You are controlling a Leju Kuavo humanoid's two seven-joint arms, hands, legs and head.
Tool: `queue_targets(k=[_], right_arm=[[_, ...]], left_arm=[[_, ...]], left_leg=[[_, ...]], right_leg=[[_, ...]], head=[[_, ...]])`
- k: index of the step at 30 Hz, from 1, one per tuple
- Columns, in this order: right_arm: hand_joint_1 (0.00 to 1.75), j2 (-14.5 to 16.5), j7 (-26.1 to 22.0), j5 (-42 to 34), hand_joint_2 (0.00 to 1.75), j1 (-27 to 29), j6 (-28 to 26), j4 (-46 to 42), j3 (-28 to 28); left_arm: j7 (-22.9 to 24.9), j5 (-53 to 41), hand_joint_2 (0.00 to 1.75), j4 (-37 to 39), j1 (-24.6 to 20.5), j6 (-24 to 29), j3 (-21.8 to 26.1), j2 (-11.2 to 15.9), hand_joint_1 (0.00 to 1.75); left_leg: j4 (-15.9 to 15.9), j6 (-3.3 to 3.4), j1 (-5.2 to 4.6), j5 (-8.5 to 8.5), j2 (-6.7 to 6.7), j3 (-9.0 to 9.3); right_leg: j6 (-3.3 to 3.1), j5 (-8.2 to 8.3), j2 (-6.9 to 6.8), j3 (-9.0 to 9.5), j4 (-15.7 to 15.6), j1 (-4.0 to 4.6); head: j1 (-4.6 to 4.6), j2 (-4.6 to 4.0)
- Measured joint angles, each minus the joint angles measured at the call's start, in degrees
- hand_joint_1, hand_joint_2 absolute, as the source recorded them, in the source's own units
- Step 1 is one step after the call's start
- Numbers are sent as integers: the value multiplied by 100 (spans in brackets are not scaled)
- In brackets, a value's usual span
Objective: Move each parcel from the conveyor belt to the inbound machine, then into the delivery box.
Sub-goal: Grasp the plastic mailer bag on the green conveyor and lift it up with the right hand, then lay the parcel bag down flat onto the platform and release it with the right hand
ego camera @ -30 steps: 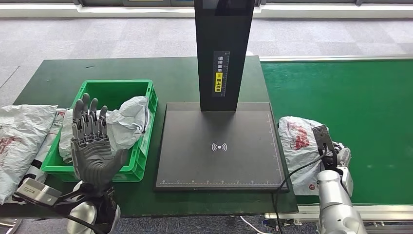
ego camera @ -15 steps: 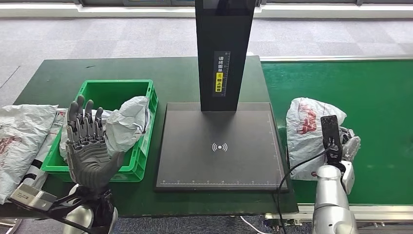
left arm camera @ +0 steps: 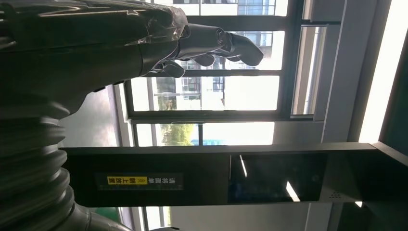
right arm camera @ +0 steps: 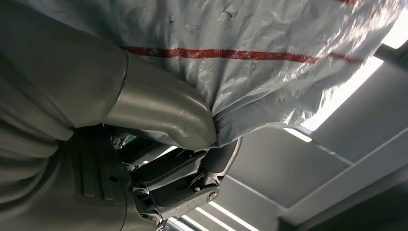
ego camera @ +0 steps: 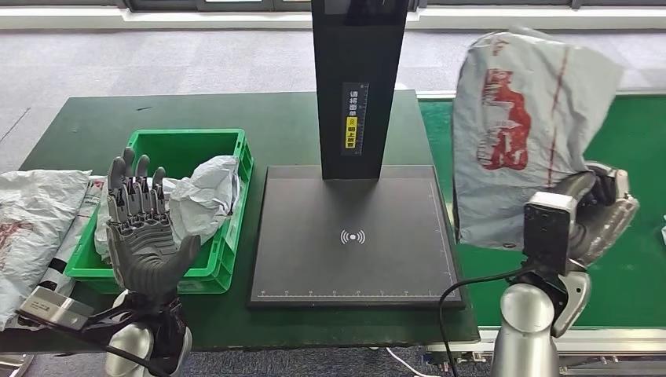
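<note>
My right hand [ego camera: 601, 212] grips a grey plastic parcel [ego camera: 522, 126] with red print and holds it high above the green conveyor belt [ego camera: 550, 141], right of the inbound machine. In the right wrist view the thumb [right arm camera: 163, 108] presses into the parcel's crinkled grey film [right arm camera: 250, 53]. The inbound machine is a flat black scan plate [ego camera: 353, 236] with a tall black column [ego camera: 360, 86]. My left hand [ego camera: 145, 228] stands upright and open at the near left, in front of the green delivery box [ego camera: 232, 236], which holds a grey parcel [ego camera: 196, 196]. Its fingers [left arm camera: 211, 41] are spread.
More grey parcels [ego camera: 35, 228] lie on the dark green table [ego camera: 118, 118] left of the box. A black cable [ego camera: 463, 290] runs along my right arm near the plate's front right corner. Grey floor lies beyond the table.
My right hand has lifted the parcel off the belt and raised it high. The left hand has stayed almost where it was.
</note>
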Motion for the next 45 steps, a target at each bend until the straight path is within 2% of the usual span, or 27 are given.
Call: queue_targets(k=[7,14,28,37,45], right_arm=[[175,-10,264,237,175,341,312,-321,1222],[175,-89,544,593,175,308,455,44,1860],[175,-155,692,643,175,215,569,449,2174],[175,-207,1192,933,175,38,690,1364,2314],[175,-241,1219,930,175,-19,811,2077,2520]], left_arm=[[1,-17,175,123,-70,28,-2,0,0],[-1,15,175,155,-73,20,-2,0,0],[-1,38,175,168,-74,13,-2,0,0],[-1,17,175,251,-109,-6,-4,-2,0],[-1,-34,175,359,-139,33,-70,-2,0]], left_leg=[[0,0,0,1,1,2],[0,0,0,0,-2,0],[0,-1,0,0,-1,0],[0,-1,0,1,0,1],[0,-1,0,0,-2,-1]], right_leg=[[1,2,3,2,1,0],[1,1,1,2,0,0],[1,1,2,2,0,0],[1,2,2,1,1,0],[1,1,2,0,0,0]], head=[[0,0],[0,0],[0,0],[0,0],[0,0]])
